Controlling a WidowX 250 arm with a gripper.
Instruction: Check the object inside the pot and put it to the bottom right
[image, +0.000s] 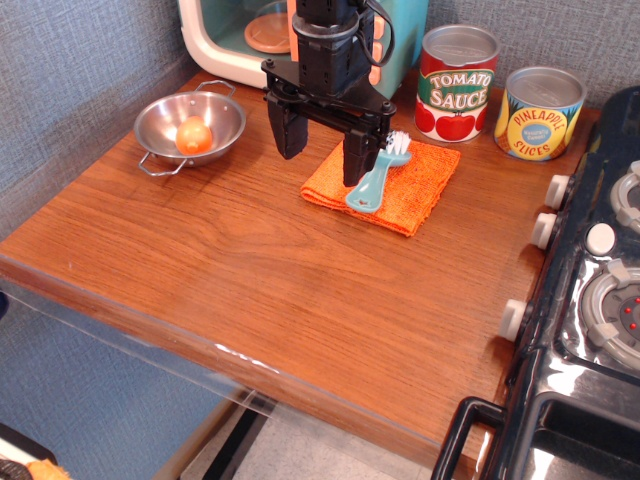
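The gripper (322, 148) hangs with its two black jaws spread wide apart and nothing between them, above the worktop (250, 280) at the left edge of an orange cloth (385, 185) where a blue brush (378, 175) lies. Well apart to its left sits the pot (190, 125), a shiny steel bowl with wire loop handles, and the object (194, 136), a small smooth orange toy, rests inside it. That toy looks light, rigid and probably slippery; pinching across its widest middle seems safest, from straight above. Two printed cans (498, 95) stand behind the cloth.
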